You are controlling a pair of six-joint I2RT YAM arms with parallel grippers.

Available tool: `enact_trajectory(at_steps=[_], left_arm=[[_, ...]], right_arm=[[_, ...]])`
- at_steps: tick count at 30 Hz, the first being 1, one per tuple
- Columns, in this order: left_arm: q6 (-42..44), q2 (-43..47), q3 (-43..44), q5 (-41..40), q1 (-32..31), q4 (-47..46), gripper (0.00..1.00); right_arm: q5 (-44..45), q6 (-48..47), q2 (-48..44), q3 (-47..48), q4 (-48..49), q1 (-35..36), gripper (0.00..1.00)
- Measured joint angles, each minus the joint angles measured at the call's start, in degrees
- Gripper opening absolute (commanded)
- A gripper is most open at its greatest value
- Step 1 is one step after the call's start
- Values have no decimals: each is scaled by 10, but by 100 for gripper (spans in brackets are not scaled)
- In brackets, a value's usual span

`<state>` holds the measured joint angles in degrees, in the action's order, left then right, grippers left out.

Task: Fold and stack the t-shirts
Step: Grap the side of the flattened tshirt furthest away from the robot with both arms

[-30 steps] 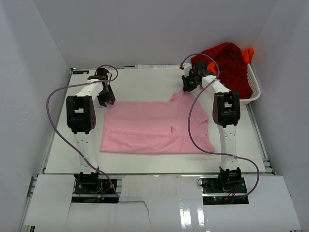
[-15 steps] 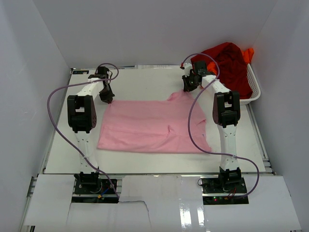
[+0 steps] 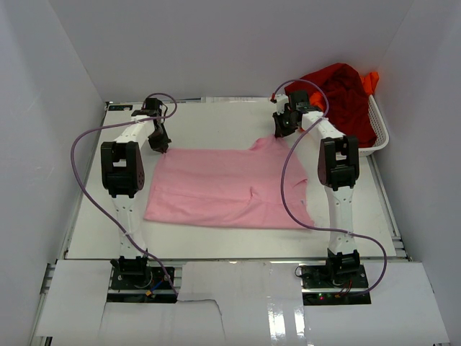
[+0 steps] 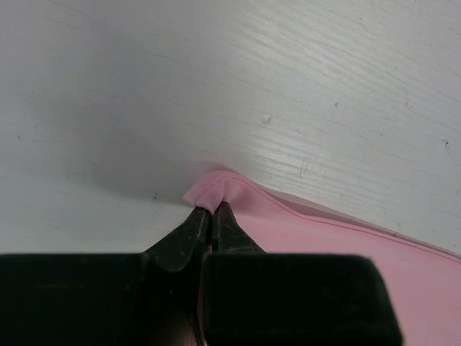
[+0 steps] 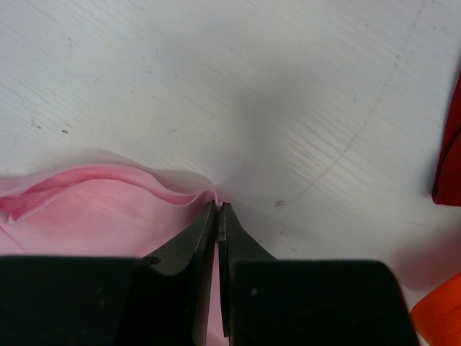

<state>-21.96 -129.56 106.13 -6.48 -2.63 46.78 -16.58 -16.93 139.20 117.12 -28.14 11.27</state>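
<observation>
A white table (image 3: 216, 122) fills the floor of a small booth, closed in by plain pale walls (image 3: 238, 43) on the left, the right and the far side. Up close the top shows painted wood grain with fine streaks, a few dark specks and, in the right wrist view, a faint curved scratch. Soft grey shadows fall on it beneath both wrists.

The pink t-shirt (image 3: 223, 187) lies spread nearly flat across the middle of the table, between the two arms. Its near edge runs roughly parallel to the table's near edge and a crease crosses its right half. The left hand (image 4: 213, 210) is pressed together on the shirt's far left corner, a small fold of pink cloth nipped between the tips right at the tabletop. The right hand (image 5: 217, 207) is likewise pinching the shirt's far right edge, where the cloth ripples up into a low ridge.

At the far right corner a white mesh basket (image 3: 379, 133) holds the dark red t-shirt (image 3: 338, 94) in a heap, with the orange t-shirt (image 3: 372, 81) showing at its right. Purple cables (image 3: 79, 155) loop out from both arms.
</observation>
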Motion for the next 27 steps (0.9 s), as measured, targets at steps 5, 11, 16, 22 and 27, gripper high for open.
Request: enact_trajectory(at_steps=[5, 11, 16, 22, 27], left_arm=[[0, 0, 0, 0, 0, 0, 0], [1, 0, 0, 1, 0, 0, 0], [1, 0, 0, 1, 0, 0, 0], [3, 0, 0, 2, 0, 0, 2], [3, 5, -1, 5, -1, 0, 4]], right_arm=[[7, 5, -10, -3, -3, 0, 8], [15, 15, -13, 17, -9, 0, 8], [14, 22, -36, 19, -16, 0, 8], [7, 31, -76, 16, -17, 0, 8], [3, 34, -116, -17, -18, 0, 8]])
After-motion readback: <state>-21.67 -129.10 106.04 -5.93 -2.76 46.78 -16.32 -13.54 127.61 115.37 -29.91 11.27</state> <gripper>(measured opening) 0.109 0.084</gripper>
